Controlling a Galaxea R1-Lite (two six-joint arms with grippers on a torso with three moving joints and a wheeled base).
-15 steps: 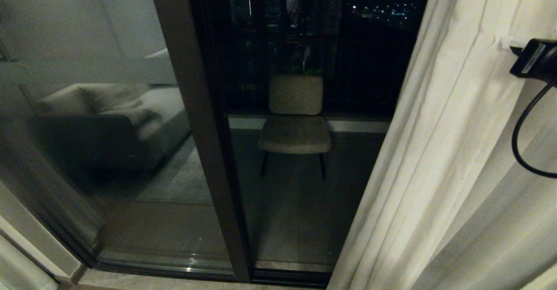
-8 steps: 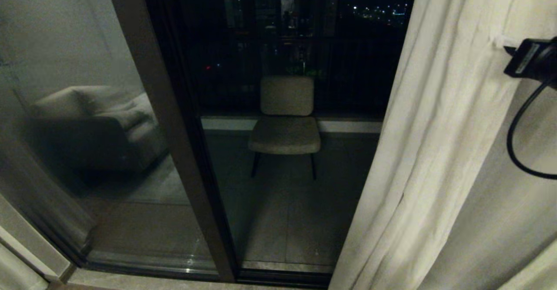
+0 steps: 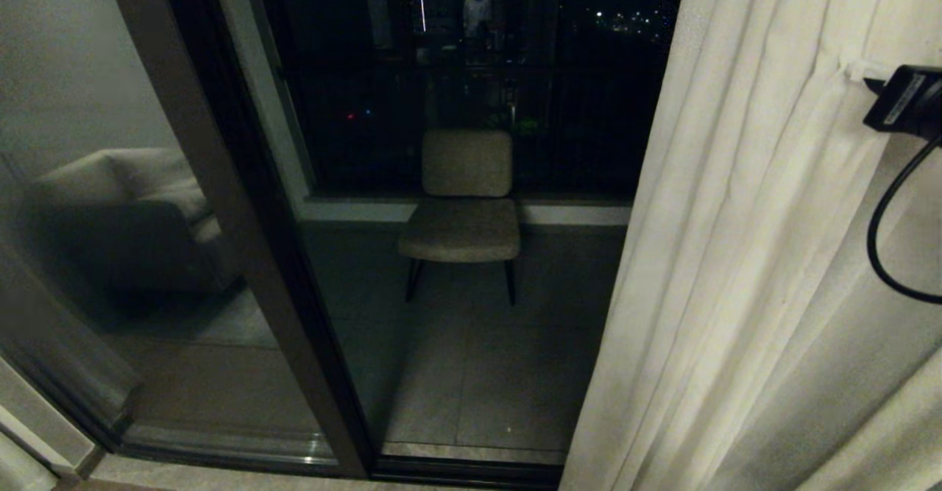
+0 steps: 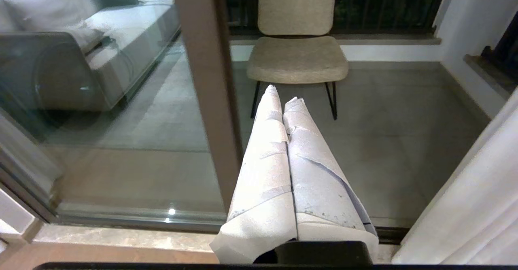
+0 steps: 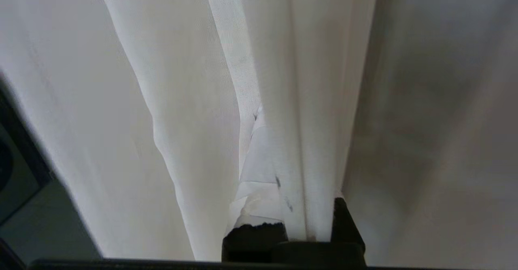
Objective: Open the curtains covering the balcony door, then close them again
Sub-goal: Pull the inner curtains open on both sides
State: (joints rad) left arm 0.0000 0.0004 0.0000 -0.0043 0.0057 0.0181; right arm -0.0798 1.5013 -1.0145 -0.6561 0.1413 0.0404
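The balcony door (image 3: 235, 241) shows as dark glass in a brown frame, filling the left and middle of the head view. A cream pleated curtain (image 3: 736, 255) hangs bunched at the right, its edge running down beside the bare glass. My right gripper (image 3: 857, 71) reaches in from the right edge at chest height and is shut on a fold of that curtain (image 5: 315, 100). In the right wrist view the cloth runs between the fingers of the right gripper (image 5: 295, 173). My left gripper (image 4: 283, 94), wrapped in white tape, is shut on nothing and points at the chair.
A beige chair (image 3: 460, 226) stands on the balcony floor behind the glass. The left pane reflects a sofa (image 3: 110, 211), and a person's reflection (image 3: 477, 9) shows high up. The door track (image 3: 441, 465) runs along the floor. A black cable (image 3: 883, 241) loops below my right wrist.
The whole view has slid: the camera moved right along the door. My right gripper kept its hold and the curtain edge came with it, so more glass lies bare beside the frame.
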